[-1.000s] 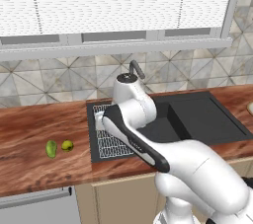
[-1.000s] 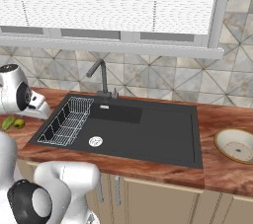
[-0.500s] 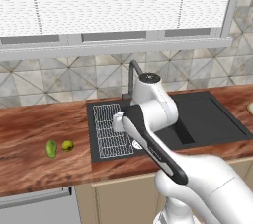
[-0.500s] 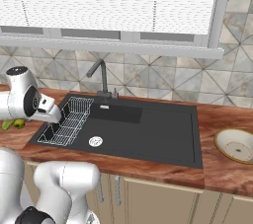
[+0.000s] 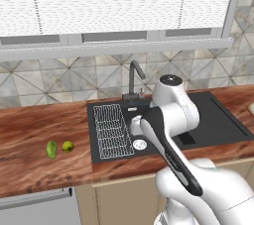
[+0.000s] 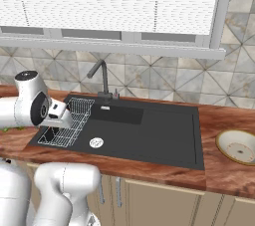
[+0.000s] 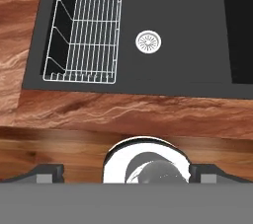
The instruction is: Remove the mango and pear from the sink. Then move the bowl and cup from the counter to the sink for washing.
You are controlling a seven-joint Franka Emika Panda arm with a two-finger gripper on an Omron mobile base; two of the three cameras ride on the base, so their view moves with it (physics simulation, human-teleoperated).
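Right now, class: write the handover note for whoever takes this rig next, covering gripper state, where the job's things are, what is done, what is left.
Gripper: open, holding nothing, up above the sink.
Two green fruits lie on the counter left of the sink; basin and wire rack hold nothing, so the fruit step looks done.
Bowl sits on the counter right of the sink.
Left: bowl and cup into the sink; I cannot see the cup.

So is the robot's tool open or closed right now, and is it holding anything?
Tool: open, holding nothing, hanging above the sink.
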